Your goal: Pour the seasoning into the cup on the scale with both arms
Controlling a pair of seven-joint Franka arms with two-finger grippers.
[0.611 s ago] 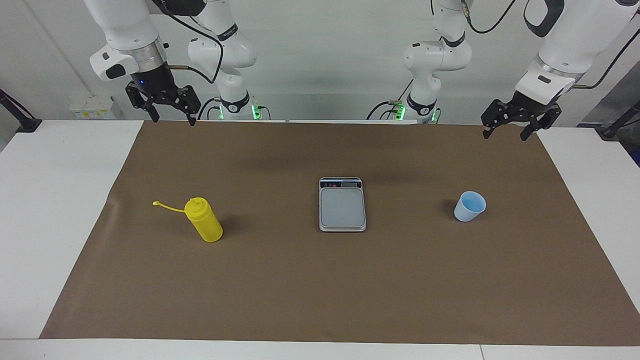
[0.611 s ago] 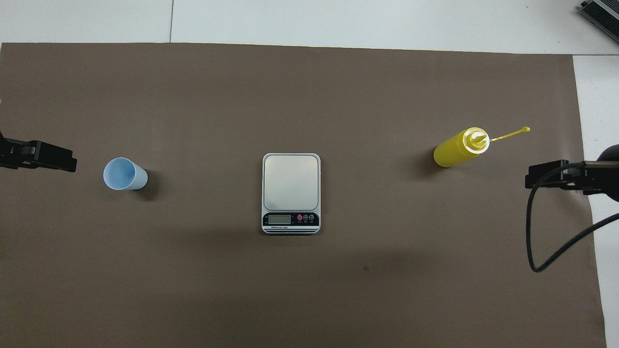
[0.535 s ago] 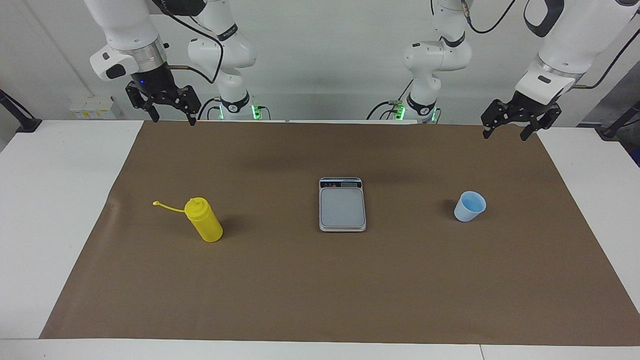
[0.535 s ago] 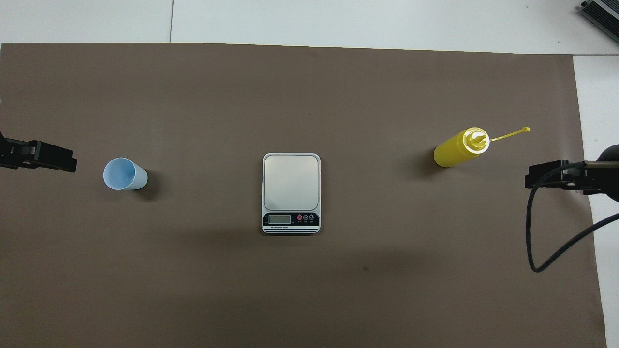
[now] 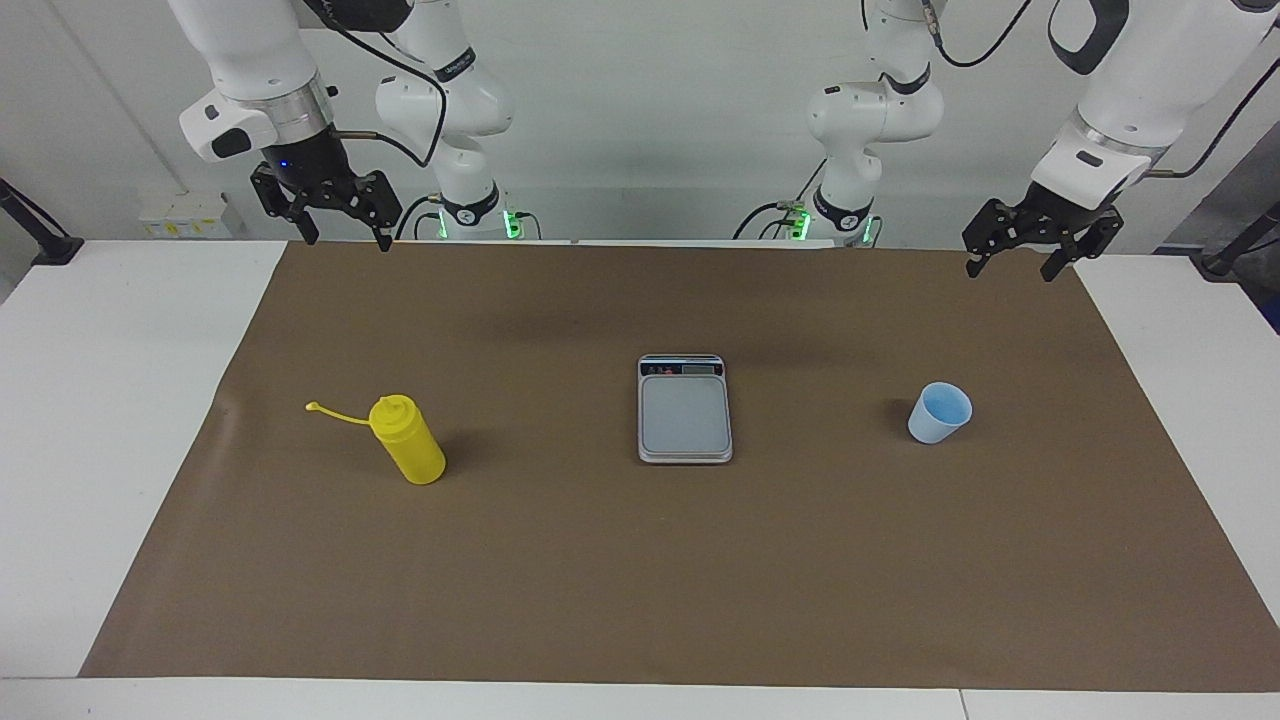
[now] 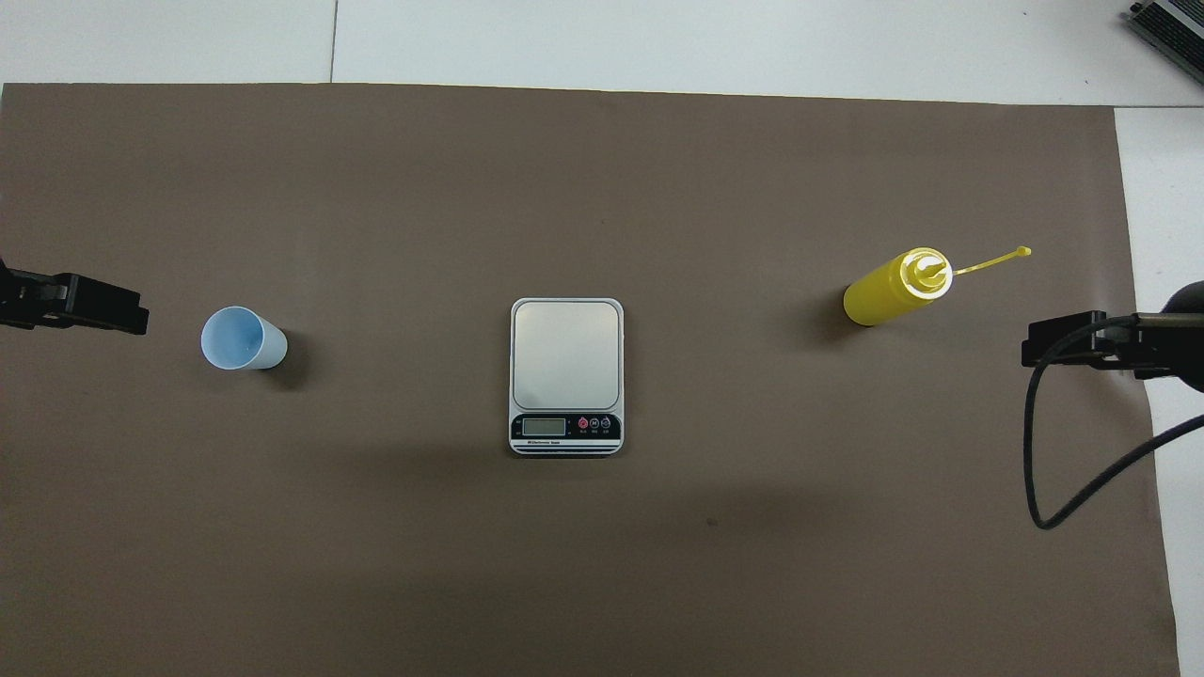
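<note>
holding my left gripper and right gripper wide open, raised over the brown mat. yellow squeeze bottle, kitchen scale and pale-blue cup are standing well apart in one row.

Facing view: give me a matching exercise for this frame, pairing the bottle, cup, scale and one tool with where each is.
Things:
1. yellow bottle
2. blue cup
3. scale
4. right tool

Places:
A. mid-table on the brown mat
B. raised, open, over the mat's edge nearest the robots
C. toward the left arm's end
D. toward the right arm's end

Pairs: 1-D, 2-C, 3-A, 4-B
</note>
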